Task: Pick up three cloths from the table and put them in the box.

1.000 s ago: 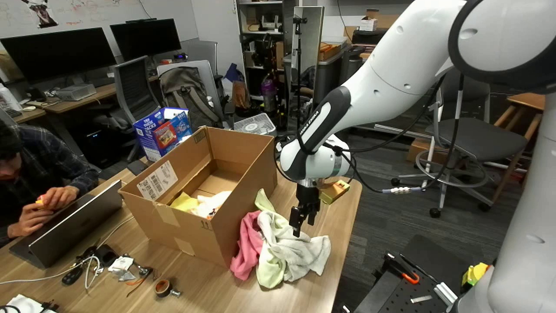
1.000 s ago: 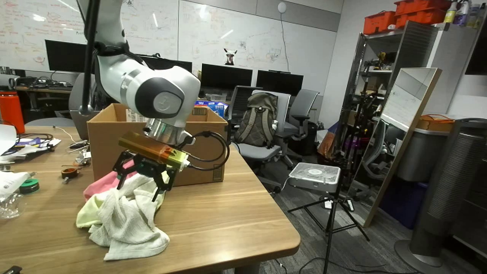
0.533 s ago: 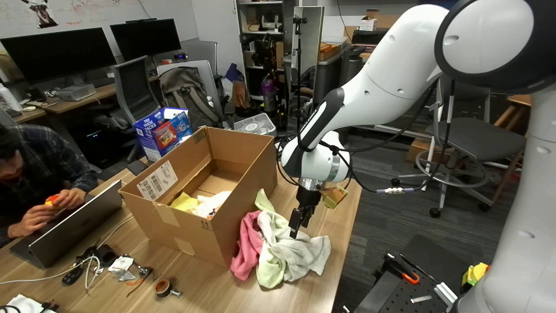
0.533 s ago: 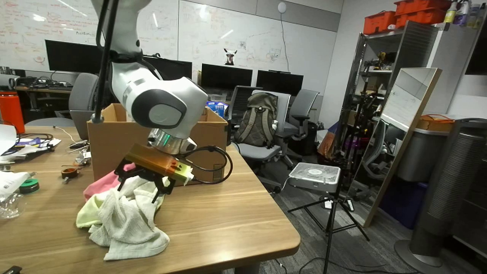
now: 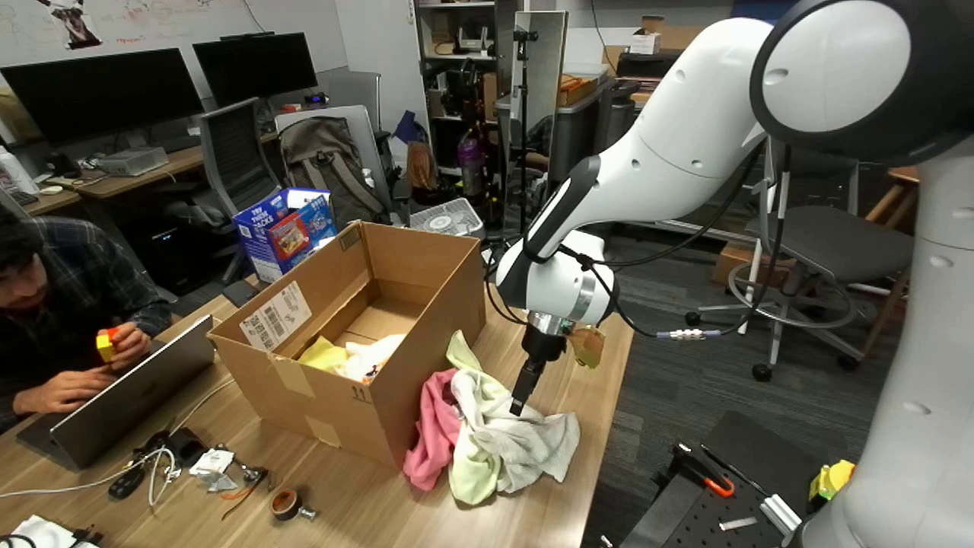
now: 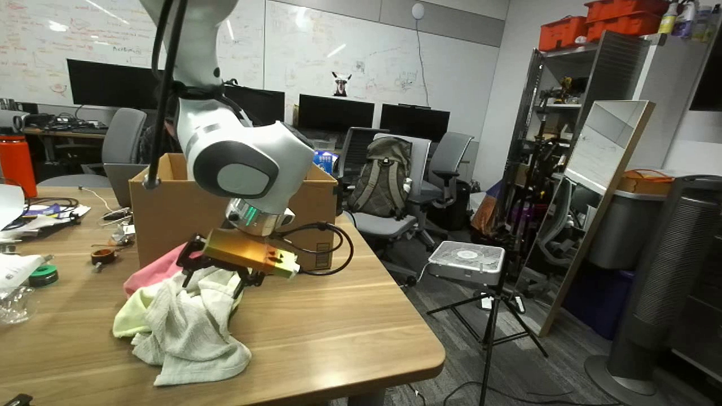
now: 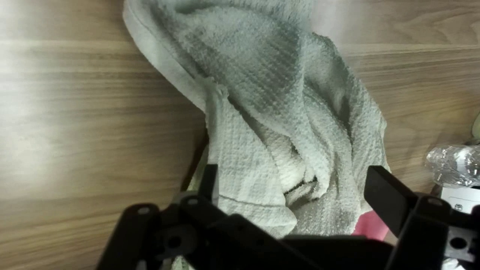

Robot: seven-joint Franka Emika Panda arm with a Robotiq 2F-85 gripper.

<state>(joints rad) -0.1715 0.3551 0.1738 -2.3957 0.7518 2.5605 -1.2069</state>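
Note:
A pale grey-white cloth (image 5: 536,441) lies crumpled on the table over a light green cloth (image 5: 473,468), with a pink cloth (image 5: 432,441) beside the box. In an exterior view, the grey-white cloth (image 6: 192,344) hangs toward the table's near edge. The open cardboard box (image 5: 335,415) holds yellow fabric (image 5: 323,355) and white fabric (image 5: 377,354). My gripper (image 6: 211,287) is open and empty just above the pile. In the wrist view, its fingers (image 7: 294,180) stand apart on either side of the grey-white cloth (image 7: 258,75); whether the tips touch it I cannot tell.
The box's tall wall stands right behind the pile. A laptop (image 5: 137,396) and a seated person (image 5: 84,281) are beyond the box. A tape roll (image 5: 285,504) and small hardware lie on the table, and clear plastic (image 7: 455,161) lies beside the cloths.
The arm has come lower, and the wrist has turned and tilted over the pile. The fingers have stayed open. The cloths have not moved. The person's hands have shifted.

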